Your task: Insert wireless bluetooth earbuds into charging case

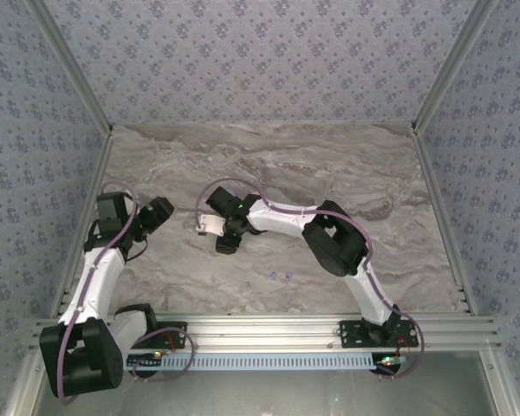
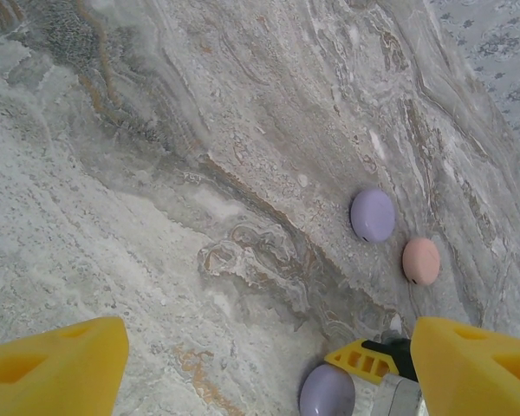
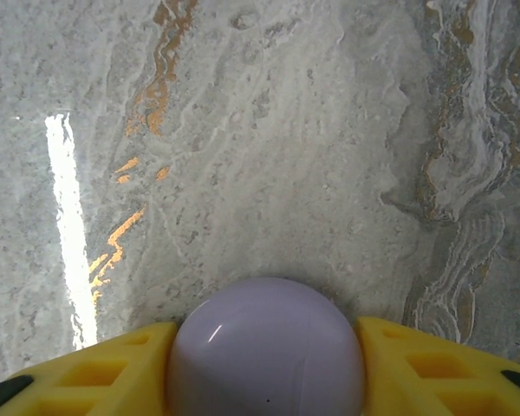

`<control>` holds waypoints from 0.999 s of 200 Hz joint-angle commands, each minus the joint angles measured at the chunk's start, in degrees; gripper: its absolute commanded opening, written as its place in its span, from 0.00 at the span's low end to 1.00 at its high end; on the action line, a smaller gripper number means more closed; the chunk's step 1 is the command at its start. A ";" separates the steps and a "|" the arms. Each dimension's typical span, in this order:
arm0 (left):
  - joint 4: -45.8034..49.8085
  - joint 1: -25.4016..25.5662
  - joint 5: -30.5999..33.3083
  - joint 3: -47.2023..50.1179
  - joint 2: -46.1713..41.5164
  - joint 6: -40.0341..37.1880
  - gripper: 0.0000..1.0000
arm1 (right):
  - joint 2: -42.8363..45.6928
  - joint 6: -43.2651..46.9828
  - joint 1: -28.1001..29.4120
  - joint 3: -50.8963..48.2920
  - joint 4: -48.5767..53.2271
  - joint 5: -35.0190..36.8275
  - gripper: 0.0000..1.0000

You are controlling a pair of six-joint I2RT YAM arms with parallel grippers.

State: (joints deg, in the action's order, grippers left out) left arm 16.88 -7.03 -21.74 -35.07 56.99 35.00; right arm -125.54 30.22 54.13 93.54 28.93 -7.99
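My right gripper (image 3: 267, 368) is closing on a round lilac charging case (image 3: 264, 329) that rests on the marble table, one yellow finger on each side. That case (image 2: 327, 392) also lies at the bottom of the left wrist view, with a right finger (image 2: 362, 359) beside it. My left gripper (image 2: 269, 360) hangs open above bare table, its yellow fingers far apart and holding nothing. In the top view the right gripper (image 1: 218, 229) is left of centre and the left gripper (image 1: 160, 212) is to its left. Two tiny lilac earbuds (image 1: 280, 276) lie near the front edge.
A second lilac case (image 2: 373, 215) and a pale pink case (image 2: 421, 261) lie shut on the table beyond the first one. Patterned walls close the table (image 1: 347, 165) on three sides. An aluminium rail (image 1: 269, 328) runs along the near edge.
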 commanded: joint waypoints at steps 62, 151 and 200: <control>-2.42 -0.21 -19.94 -1.39 -2.66 -1.70 0.78 | 16.88 1.10 -2.68 -8.09 -7.26 2.02 0.48; -17.55 14.25 -35.06 -7.83 -2.18 6.20 0.80 | 36.44 2.74 -3.95 -13.47 -13.17 0.14 0.48; -18.90 21.59 -32.93 -11.22 0.25 5.74 0.72 | 38.38 4.10 -2.74 -13.16 -13.21 0.77 0.48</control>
State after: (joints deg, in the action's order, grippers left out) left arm 0.51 12.56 -54.48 -43.99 56.03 40.60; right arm -88.88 32.88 50.72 80.79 16.03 -6.87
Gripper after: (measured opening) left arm 0.746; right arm 0.481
